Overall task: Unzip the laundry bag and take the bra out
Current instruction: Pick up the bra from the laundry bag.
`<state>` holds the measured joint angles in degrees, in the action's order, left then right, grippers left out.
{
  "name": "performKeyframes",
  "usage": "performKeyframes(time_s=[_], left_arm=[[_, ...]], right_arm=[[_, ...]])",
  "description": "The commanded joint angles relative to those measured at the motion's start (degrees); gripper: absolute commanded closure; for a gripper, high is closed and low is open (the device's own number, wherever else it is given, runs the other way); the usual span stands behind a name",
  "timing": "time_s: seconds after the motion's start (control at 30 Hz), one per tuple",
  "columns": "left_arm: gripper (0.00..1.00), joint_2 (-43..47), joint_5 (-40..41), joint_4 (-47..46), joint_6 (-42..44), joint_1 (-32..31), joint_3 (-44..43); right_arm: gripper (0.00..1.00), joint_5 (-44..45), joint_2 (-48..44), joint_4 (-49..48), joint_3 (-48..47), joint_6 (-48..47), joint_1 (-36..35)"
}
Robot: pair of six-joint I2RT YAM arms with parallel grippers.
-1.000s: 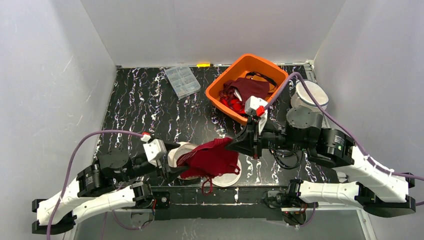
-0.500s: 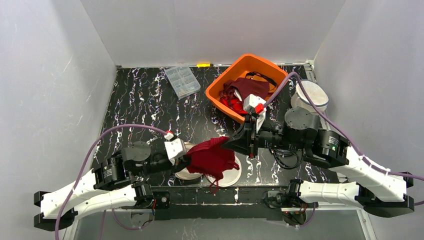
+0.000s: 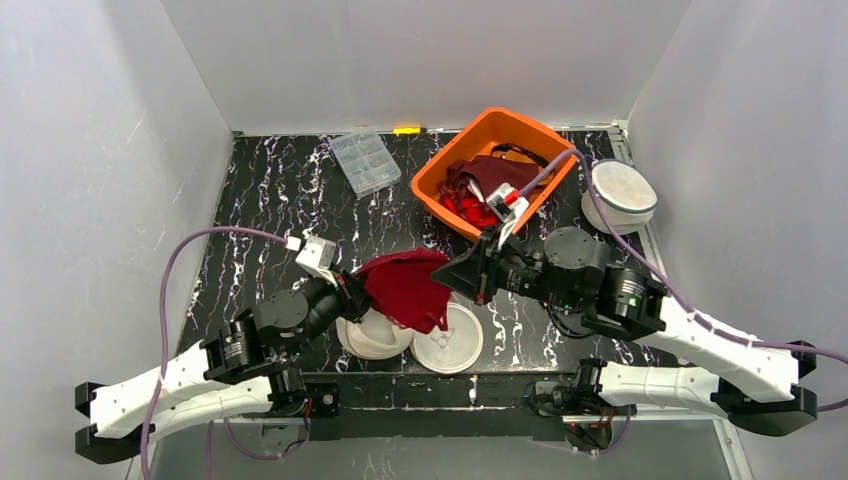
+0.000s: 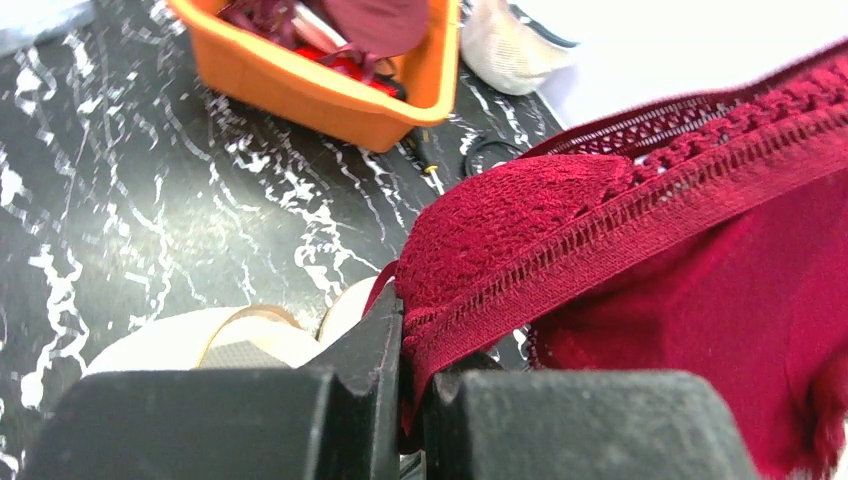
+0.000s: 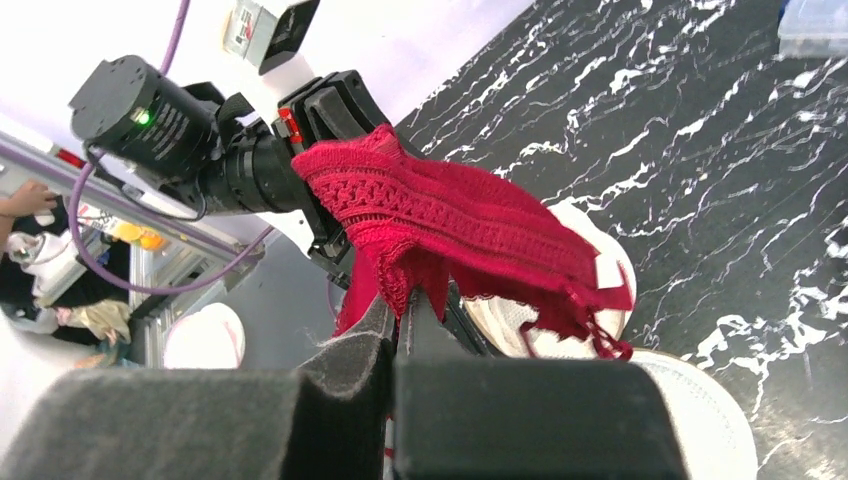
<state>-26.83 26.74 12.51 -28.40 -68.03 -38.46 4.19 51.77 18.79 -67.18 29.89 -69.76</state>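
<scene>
- At the back left of the black marbled table (image 3: 260, 200), a clear plastic compartment box (image 3: 365, 162) lies flat, with a small yellow item (image 3: 407, 130) just behind it against the wall.
- Moving right, the left gripper (image 3: 352, 292) is up off the table. The left wrist view shows its jaws pinched nearly closed on the lace band of the bra (image 3: 405, 285), with only fabric between the fingers.
- The dark red bra is out of the laundry bag, slung in the air between the 2 grippers, 1 end in each. Its loose lower edge droops toward the bag, and I cannot tell whether it touches.
- Below it lies the white round laundry bag (image 3: 452, 345), open on the table near the front edge. Its 2 halves are spread side by side, touching.
- On the bra's right end is the right gripper (image 3: 457, 272). The right wrist view has its jaws clamped tight on a fold of the red fabric, with no gap showing.
- Behind that arm, the orange tub (image 3: 440, 175) holds more dark red and bright red garments.
- At the far right, near the wall, a second white round bag (image 3: 620, 190) rests on the table, well apart from the bra.
</scene>
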Motion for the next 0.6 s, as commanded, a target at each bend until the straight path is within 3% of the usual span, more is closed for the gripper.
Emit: performKeyframes(time_s=[0.0, 0.43, 0.57], left_arm=[[1.00, -3.70, 11.45, 4.75, -14.39, 0.09, -3.64], [1.00, 3.62, 6.90, -5.98, -24.44, 0.07, 4.37], [1.00, 5.44, 7.42, -4.71, -28.68, 0.09, 5.70]], right_arm=[[0.99, 4.21, 1.02, -8.48, 3.51, 6.90, 0.09], [0.99, 11.10, 5.88, -15.61, 10.22, 10.45, 0.17], [0.69, 12.15, 5.87, -14.42, 9.52, 9.82, 0.16]])
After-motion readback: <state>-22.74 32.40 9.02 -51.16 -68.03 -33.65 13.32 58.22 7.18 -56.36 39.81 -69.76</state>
